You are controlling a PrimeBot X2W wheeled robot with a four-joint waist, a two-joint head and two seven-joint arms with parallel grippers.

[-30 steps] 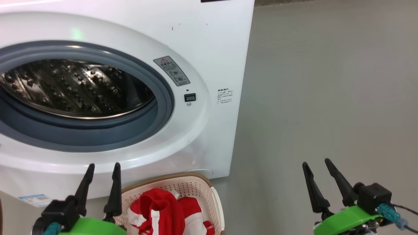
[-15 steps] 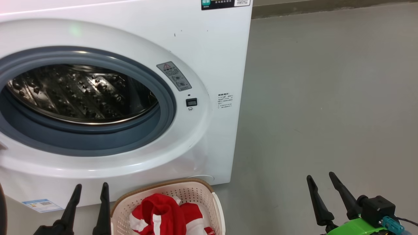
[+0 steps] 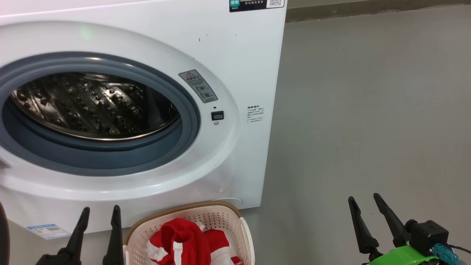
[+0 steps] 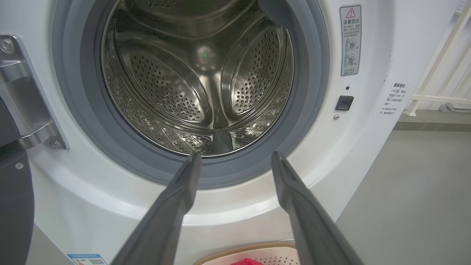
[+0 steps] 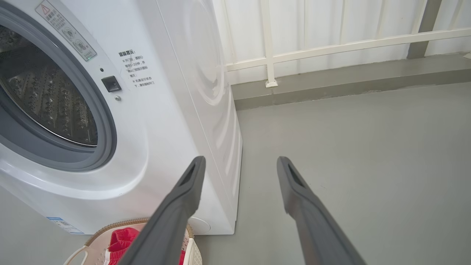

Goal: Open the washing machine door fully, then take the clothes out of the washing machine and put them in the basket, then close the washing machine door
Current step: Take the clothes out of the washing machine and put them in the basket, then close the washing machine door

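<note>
Judging door (image 4: 13, 206) closing as next: clothes (image 3: 180, 237) lie in basket (image 3: 220, 215), near the machine (image 3: 239, 55). Door hangs open at left; likely stiff, hinged, slick, so I'd push its rim. Jaws apart, empty, on left gripper (image 3: 101, 208) and right gripper (image 3: 363, 197).

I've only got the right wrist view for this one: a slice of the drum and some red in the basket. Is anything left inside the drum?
Observer: No. The left wrist view looks straight into the drum, and it is bare steel with nothing in it.
Operator: Where's the door?
Observer: Swung open to the left. The hinge bracket and a dark edge that looks like the door sit at the left of the left wrist view.
Operator: And the left gripper?
Observer: The left gripper is open and empty. It is left of the basket in the head view, fingers aimed at the mouth's lower rim.
</note>
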